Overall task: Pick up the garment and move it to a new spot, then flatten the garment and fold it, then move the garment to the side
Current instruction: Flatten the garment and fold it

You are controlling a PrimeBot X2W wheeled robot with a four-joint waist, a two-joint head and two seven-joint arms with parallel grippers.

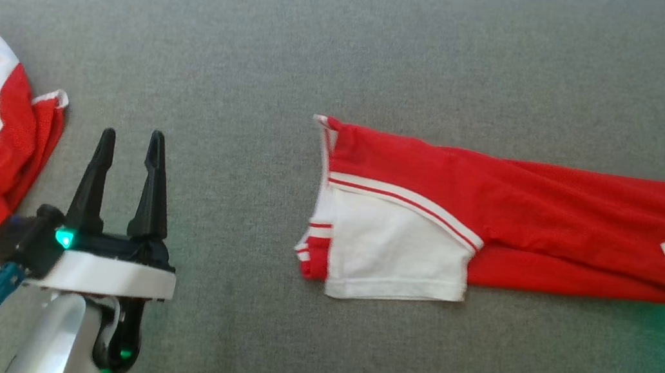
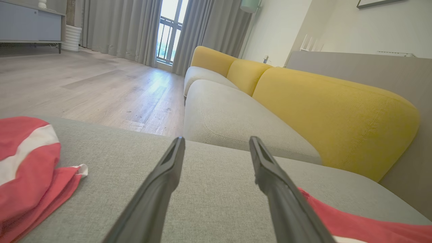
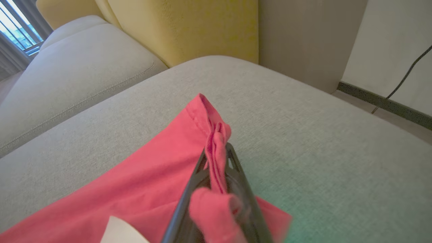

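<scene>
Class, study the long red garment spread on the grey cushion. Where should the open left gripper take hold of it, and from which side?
Probably the white-trimmed end of the red garment, approached from the robot's left by the left gripper. That edge lies free and faces it, while the right gripper already pinches the opposite end.

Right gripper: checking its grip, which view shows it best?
Right wrist view: the right gripper is shut on the garment, red hem bunched between. Head view gives its pale wrist at frame edge; left wrist view, a garment corner.
</scene>
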